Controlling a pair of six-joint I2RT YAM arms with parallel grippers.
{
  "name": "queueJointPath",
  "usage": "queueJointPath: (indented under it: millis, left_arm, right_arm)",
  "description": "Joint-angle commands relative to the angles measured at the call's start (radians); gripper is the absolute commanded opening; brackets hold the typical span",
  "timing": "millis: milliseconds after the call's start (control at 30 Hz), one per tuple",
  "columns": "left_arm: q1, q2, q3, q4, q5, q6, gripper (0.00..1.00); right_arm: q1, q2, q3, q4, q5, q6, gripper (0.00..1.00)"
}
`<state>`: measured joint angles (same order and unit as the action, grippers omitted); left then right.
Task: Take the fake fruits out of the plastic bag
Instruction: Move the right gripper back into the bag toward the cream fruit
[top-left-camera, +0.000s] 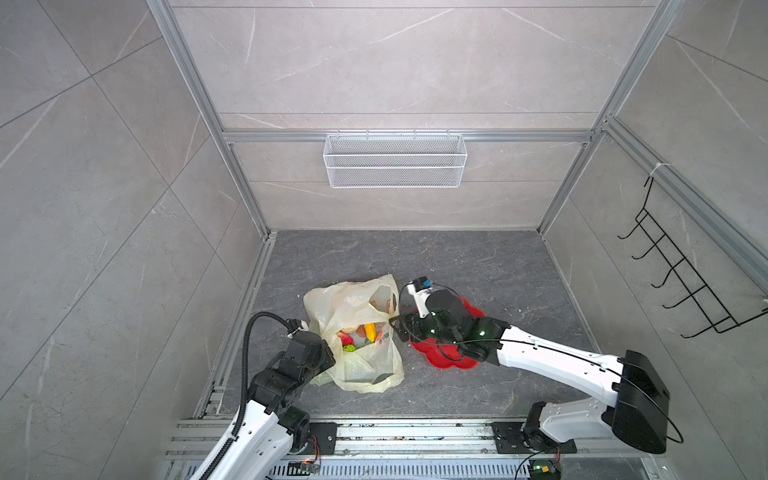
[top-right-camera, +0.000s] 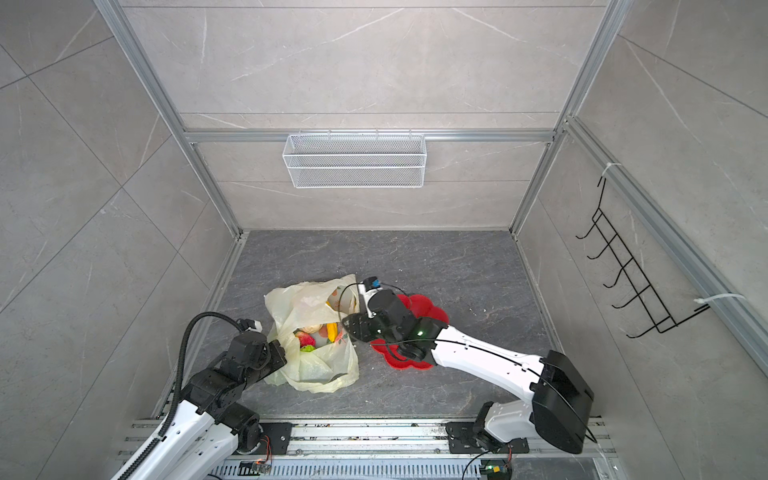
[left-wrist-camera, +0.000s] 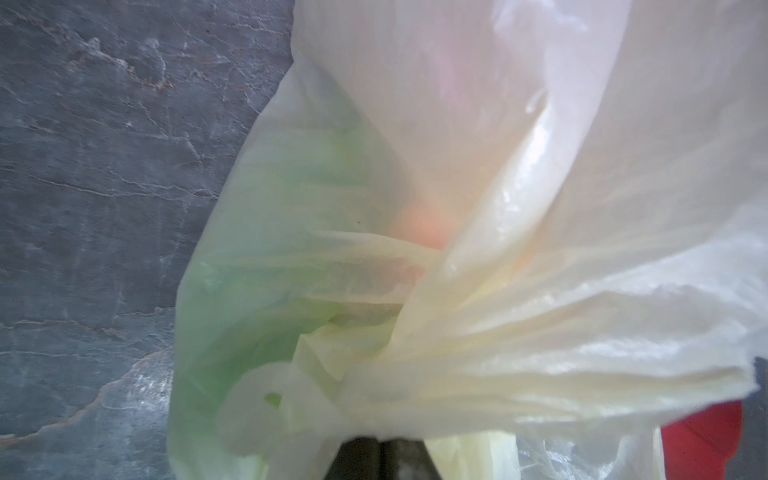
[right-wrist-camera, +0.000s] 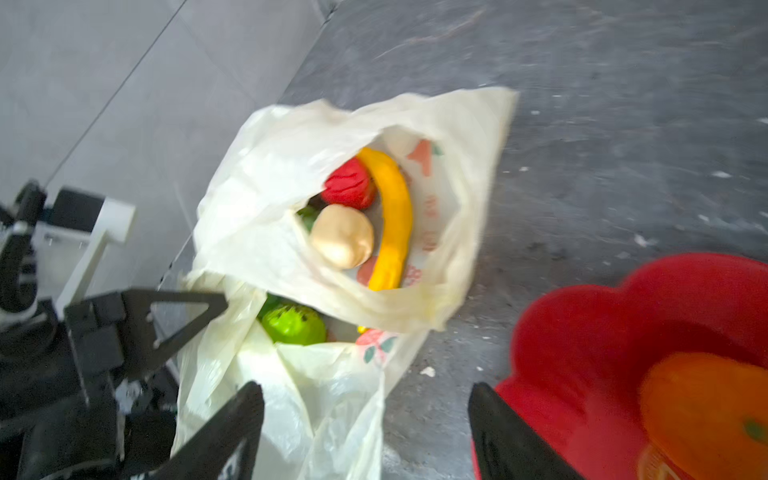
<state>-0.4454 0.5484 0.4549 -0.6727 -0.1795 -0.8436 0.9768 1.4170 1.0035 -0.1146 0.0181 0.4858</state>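
The left gripper (left-wrist-camera: 382, 457) is pinching bunched film of the plastic bag (right-wrist-camera: 270, 174), and the right gripper (right-wrist-camera: 365, 432) is hovering, jaws spread, near its mouth. The banana (right-wrist-camera: 392, 216), peach (right-wrist-camera: 343, 241) and strawberry (right-wrist-camera: 351, 189) are lying inside; an orange (right-wrist-camera: 706, 415) is sitting on the red plate (right-wrist-camera: 582, 332). Loose film risks getting grabbed along with a fruit, dragging the bag. Its reddish print is blurring beyond reading.
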Motion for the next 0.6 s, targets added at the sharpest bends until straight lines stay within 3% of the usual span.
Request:
queueJointPath:
  millis: [0, 100, 267, 567]
  left_arm:
    - [-0.003, -0.017, 0.037, -0.048, -0.062, 0.006, 0.00]
    - [-0.003, -0.062, 0.012, -0.058, -0.078, -0.015, 0.00]
    - [-0.003, -0.107, -0.021, -0.055, -0.071, -0.020, 0.00]
    - [-0.003, -0.081, -0.032, -0.053, -0.063, -0.022, 0.00]
  right_arm:
    - [0.046, 0.122, 0.077, -0.022, -0.049, -0.202, 0.77]
    - [0.082, 0.224, 0.179, -0.071, -0.071, -0.268, 0.75]
    - [0.097, 0.384, 0.317, -0.110, -0.076, -0.237, 0.69]
    - [0.096, 0.634, 0.612, -0.290, 0.116, -0.247, 0.70]
